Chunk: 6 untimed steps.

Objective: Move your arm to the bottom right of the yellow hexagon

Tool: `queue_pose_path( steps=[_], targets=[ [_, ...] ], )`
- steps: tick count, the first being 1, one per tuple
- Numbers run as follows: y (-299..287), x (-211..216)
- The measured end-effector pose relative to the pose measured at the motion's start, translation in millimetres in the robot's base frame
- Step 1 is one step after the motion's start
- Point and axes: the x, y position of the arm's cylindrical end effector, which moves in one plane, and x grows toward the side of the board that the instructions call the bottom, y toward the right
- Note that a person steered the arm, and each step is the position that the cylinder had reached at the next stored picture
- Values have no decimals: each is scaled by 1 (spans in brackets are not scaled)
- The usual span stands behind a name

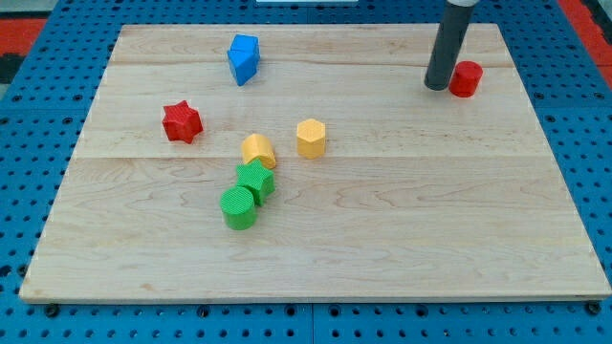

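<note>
Our pale, straight-grained wooden counter (382,239) carries everything. Our tool is a plain dark rod with nothing to part or clamp; my tip (437,88) rests toward one o'clock, just beside the small red cylinder (466,78). The yellow hexagon (311,138) sits near centre, well apart from it. We judge a good stroke runs toward seven o'clock across bare wood, stopping at the hexagon's five o'clock without nudging its ridged, matte sides.

Robot arm, single view. The dark rod descends nearly upright from the view's top edge, leaning slightly. My tip (437,88) rests on the board near its top right corner, inside both edges.
</note>
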Motion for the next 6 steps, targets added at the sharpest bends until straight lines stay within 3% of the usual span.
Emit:
queue_pose_path(
  steps=[3, 4, 6],
  targets=[
    [-28, 11],
    [-32, 31],
    [-30, 114]
  ],
)
